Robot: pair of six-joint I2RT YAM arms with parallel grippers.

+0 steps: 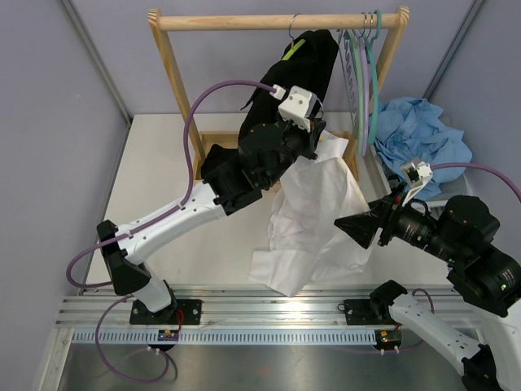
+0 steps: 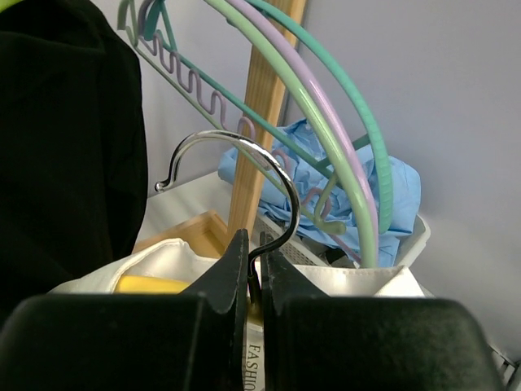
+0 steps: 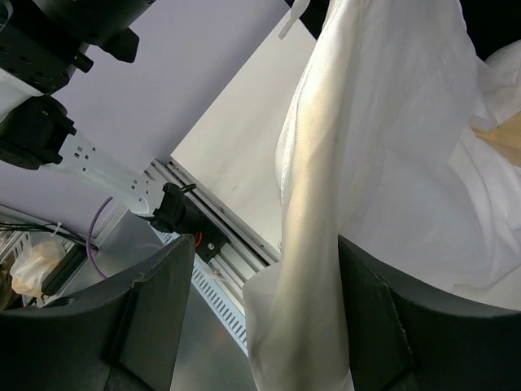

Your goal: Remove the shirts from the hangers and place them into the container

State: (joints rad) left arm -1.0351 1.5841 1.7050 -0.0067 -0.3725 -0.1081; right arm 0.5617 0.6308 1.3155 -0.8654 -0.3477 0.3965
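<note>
My left gripper [image 2: 254, 244] is shut on the metal hook [image 2: 244, 151] of a yellow hanger [image 2: 151, 285]. The white shirt [image 1: 313, 216] hangs from it, its hem trailing on the table. The shirt's collar [image 2: 163, 257] shows just behind the fingers. My right gripper [image 1: 346, 222] is open at the shirt's right edge, with a fold of the white shirt [image 3: 326, 244] hanging between its fingers. The black shirt [image 1: 305, 69] hangs on a lime green hanger [image 1: 293, 50] on the rack. Pale green, lilac and teal hangers [image 1: 366, 73] hang bare. The container [image 2: 417, 236] is at the right.
The wooden rack [image 1: 277, 20] spans the back, with its base tray [image 1: 213, 142] under the left arm. A light blue garment [image 1: 423, 134] is heaped over the container. A metal rail [image 1: 244, 314] runs along the near edge. Grey walls close both sides.
</note>
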